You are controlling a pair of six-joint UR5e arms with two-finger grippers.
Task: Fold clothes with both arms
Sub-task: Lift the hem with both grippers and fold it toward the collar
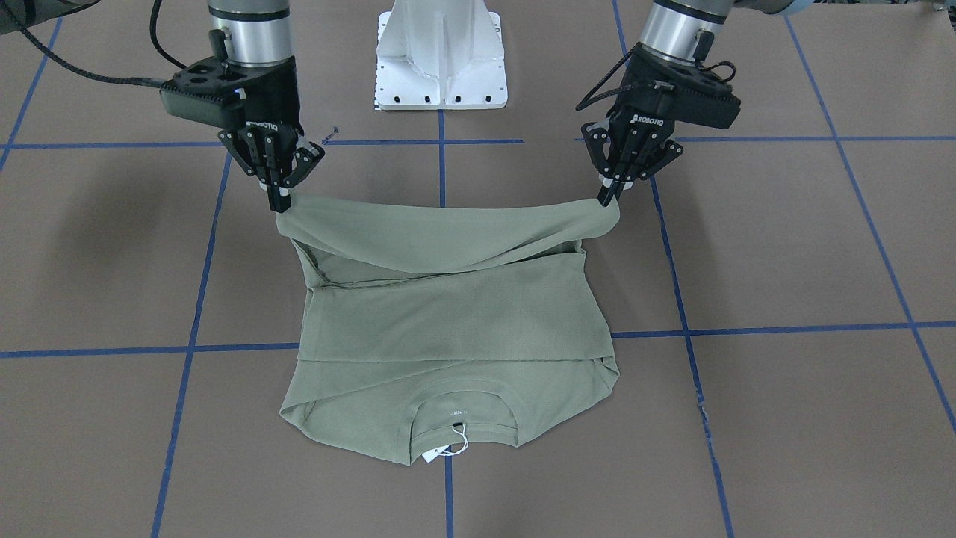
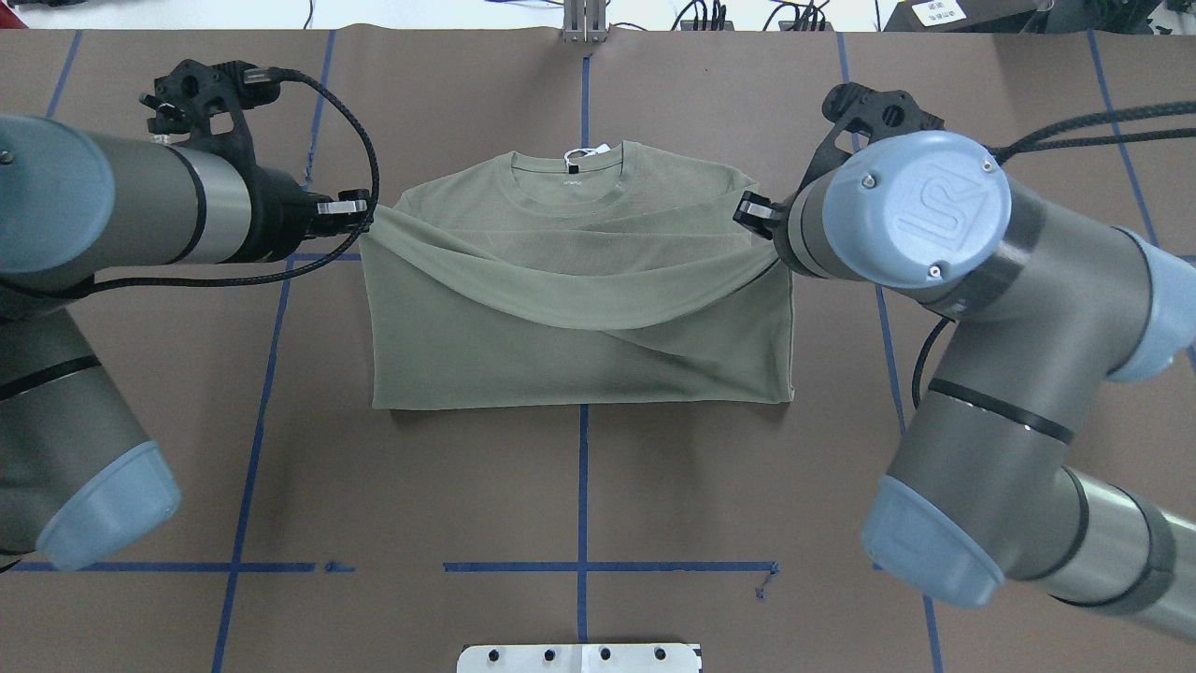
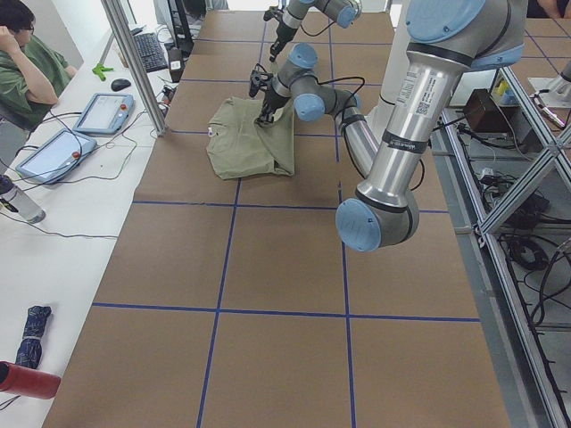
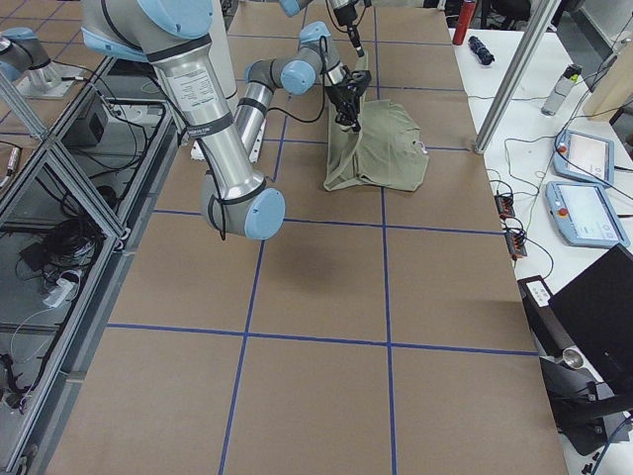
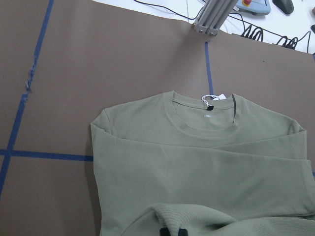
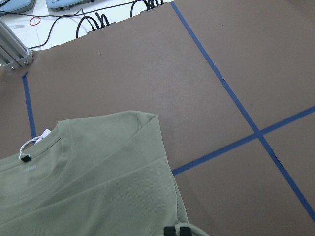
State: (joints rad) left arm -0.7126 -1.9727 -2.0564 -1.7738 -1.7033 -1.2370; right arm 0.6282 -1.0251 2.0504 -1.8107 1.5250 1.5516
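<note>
Pinching one hem corner each, the left gripper (image 1: 611, 196) and the right gripper (image 1: 282, 203) are holding the shirt's (image 1: 455, 321) near edge up off the table (image 1: 784, 246), and both sets of jaws are clamped together on the knit. The rest of the shirt is lying flat, with layers folded across the body. Its collar (image 1: 463, 409) is on the side away from the robot, and the raised edge is on the robot's side of the collar. Between the two grips the hem (image 1: 448, 232) is sagging in a shallow curve, so the cloth is not hanging taut.

Judging from this, the step in hand is bringing the hem over toward the collar to halve the shirt. Doing it well is calling for both grippers travelling toward the collar at one height and one pace, so that the crease is lying parallel to the collar line. Easing the grips slightly apart is probably the way to take out the sag before lowering. The hem is best landing just short of the collar, leaving the tag (image 1: 441, 450) beside it uncovered. The jaws should be opening only once the cloth is resting flat.
</note>
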